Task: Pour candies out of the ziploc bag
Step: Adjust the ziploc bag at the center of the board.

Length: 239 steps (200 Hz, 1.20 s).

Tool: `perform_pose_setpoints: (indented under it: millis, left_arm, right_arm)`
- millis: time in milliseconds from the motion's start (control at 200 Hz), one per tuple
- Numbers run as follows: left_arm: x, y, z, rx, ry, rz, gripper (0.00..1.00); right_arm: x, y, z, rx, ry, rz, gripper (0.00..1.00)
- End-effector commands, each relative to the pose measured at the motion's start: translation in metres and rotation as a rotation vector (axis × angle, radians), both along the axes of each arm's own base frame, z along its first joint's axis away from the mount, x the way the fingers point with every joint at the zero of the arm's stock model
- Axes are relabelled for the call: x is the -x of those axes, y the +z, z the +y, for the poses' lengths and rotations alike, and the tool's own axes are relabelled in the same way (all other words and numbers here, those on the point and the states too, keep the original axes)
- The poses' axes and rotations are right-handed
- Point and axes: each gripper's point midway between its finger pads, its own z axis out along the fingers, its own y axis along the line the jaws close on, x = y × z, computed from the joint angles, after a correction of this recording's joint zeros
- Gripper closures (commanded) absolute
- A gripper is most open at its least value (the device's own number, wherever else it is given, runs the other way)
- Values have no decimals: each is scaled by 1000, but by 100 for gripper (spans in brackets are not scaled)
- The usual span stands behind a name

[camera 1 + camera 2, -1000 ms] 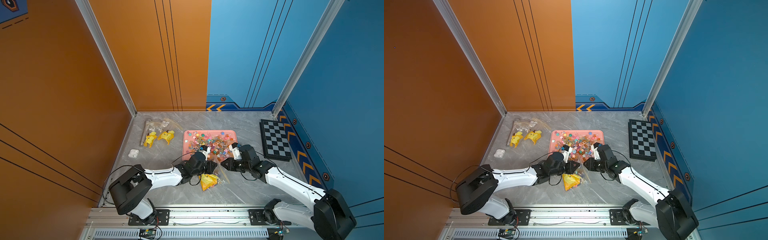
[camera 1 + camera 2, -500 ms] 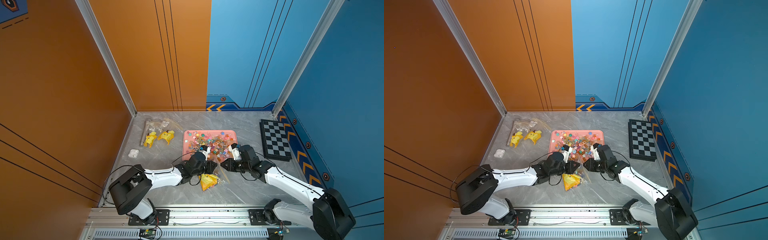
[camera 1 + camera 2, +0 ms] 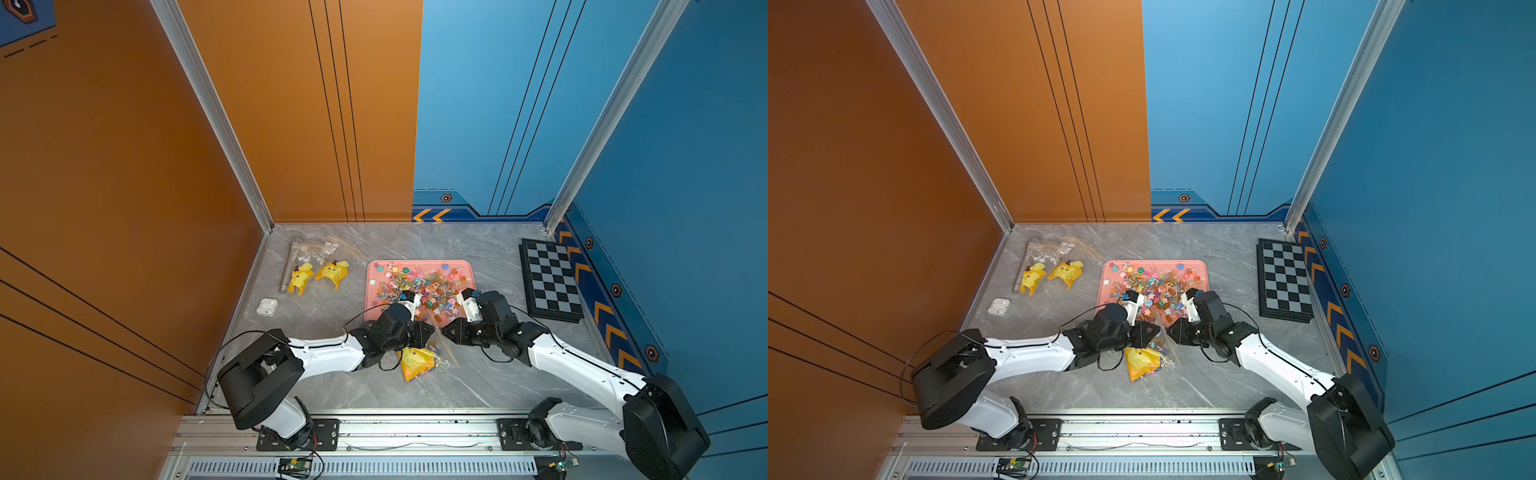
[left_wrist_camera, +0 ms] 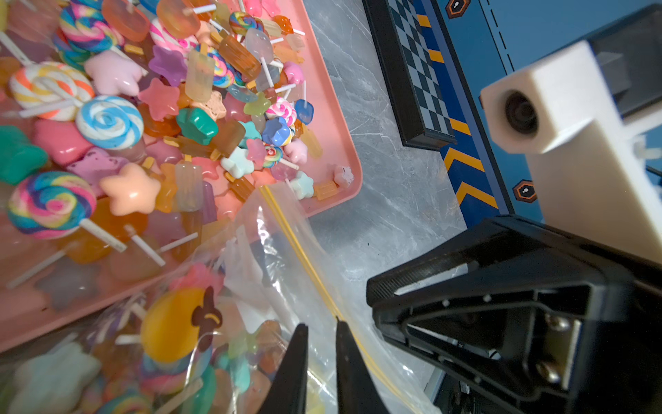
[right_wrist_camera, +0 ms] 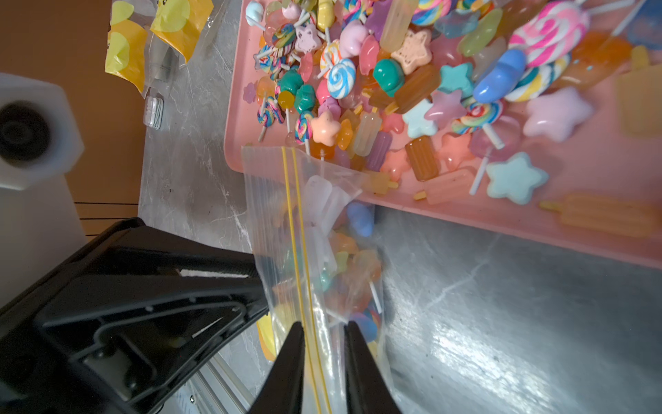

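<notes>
At the ziploc bag's zip edge, left gripper (image 4: 320,331) and right gripper (image 5: 324,331) both part open, you have its mouth at the pink tray (image 5: 501,224) rim; raise the bag's bottom so candies (image 5: 359,219) inside slide out.

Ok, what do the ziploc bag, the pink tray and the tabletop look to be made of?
The ziploc bag: thin clear glossy plastic film; candies show through it and it creases. The pink tray: probably moulded plastic, smooth, with a rounded raised rim. The tabletop: grey marble look, veined, with glossy reflections; real stone or printed laminate, cannot tell.
</notes>
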Motion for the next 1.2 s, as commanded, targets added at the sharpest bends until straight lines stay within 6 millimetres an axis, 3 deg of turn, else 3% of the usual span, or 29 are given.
perform_pose_setpoints:
  millis: [0, 290, 490, 671, 776, 991, 1191]
  left_arm:
    - [-5, 11, 1, 30, 10, -13, 82]
    - [-4, 11, 0, 32, 7, -12, 82]
    - [0, 9, 4, 33, 10, -2, 82]
    - [24, -26, 19, -18, 22, 79, 81]
    - [38, -34, 17, -42, 14, 80, 81]
    - [44, -38, 3, -52, -15, 93, 80]
    - [50, -62, 24, -94, 26, 140, 80]
  right_arm:
    - [7, -3, 0, 12, 29, -8, 77]
    - [6, 5, 0, 3, 26, -29, 77]
    - [5, -6, -5, 33, 12, -16, 77]
    - [1, -22, -17, 81, -39, 18, 77]
    - [0, -28, -20, 100, -47, 28, 77]
    - [-1, -48, -17, 117, -35, 70, 77]
    - [6, -67, -14, 132, -19, 108, 78]
